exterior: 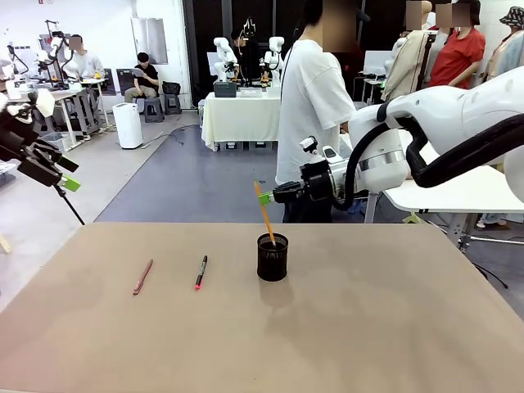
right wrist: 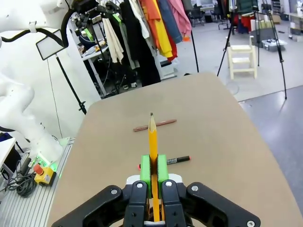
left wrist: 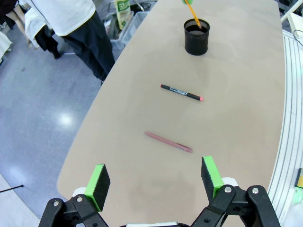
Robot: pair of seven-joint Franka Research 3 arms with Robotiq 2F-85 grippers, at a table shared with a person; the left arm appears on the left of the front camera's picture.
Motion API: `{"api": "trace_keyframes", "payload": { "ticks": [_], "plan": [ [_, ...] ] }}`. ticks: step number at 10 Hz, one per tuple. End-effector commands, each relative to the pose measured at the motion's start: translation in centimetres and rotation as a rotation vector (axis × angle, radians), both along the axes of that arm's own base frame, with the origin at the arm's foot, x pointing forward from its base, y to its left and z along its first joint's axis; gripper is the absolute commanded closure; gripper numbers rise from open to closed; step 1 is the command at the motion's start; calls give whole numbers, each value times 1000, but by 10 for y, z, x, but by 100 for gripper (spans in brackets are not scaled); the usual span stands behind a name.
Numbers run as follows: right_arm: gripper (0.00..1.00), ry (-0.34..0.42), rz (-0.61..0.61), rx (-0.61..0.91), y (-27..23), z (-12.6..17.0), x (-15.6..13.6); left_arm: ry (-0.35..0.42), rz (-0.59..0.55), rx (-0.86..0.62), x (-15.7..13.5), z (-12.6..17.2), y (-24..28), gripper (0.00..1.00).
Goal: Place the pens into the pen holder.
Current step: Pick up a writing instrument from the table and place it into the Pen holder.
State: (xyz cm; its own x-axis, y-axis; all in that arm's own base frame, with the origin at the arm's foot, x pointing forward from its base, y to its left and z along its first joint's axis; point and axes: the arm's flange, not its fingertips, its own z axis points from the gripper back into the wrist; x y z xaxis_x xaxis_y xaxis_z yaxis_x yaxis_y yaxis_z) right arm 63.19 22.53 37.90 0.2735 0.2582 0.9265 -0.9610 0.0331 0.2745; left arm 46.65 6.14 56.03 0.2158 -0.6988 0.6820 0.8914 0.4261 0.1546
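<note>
Pencil (exterior: 266,221), yellow-orange and slanted, has its lower end inside the black wire-mesh cylindrical pen holder (exterior: 273,262), its upper part clamped in the right gripper (exterior: 266,197) above the rim.

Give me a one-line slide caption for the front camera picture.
Right hand holds the yellow pencil tilted, lower end in the pen holder; black pen and reddish-brown pen lie on the table.

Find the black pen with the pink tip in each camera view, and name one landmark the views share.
Front view: the black pen lies left of the pen holder.
Left wrist view: the black pen lies mid-picture, below the pen holder.
Right wrist view: the black pen lies partly hidden behind the right gripper.
Shared landmark: the reddish-brown pen beside it.
</note>
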Motion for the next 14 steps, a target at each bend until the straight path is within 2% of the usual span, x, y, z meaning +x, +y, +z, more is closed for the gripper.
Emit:
{"api": "trace_keyframes", "payload": {
  "ticks": [1, 2, 6, 7, 10, 12, 13, 14],
  "plan": [
    [100, -14, 0, -19, -1, -4, -1, -3, -6, -8, -2, 1, 0, 0],
    [91, -8, 2, -20, -3, -6, -1, -3, -6, -8, -2, 1, 0, 0],
    [15, -17, 20, -42, -9, -7, -2, -3, -6, -8, -2, 1, 0, 0],
    [0, -19, 30, -44, -9, -5, -2, -3, -6, -8, -2, 1, 0, 0],
    [0, 0, 71, -82, -16, 19, -11, -3, -6, -8, -2, 1, 0, 0],
    [0, -37, 105, -133, -28, 36, -13, -3, -6, -8, -2, 1, 0, 0],
    [0, -34, 97, -146, -28, 40, -20, -3, -6, -8, -2, 1, 0, 0],
    [0, 4, 93, -143, -29, 40, -24, -3, -6, -8, -2, 1, 0, 0]
  ]
}}
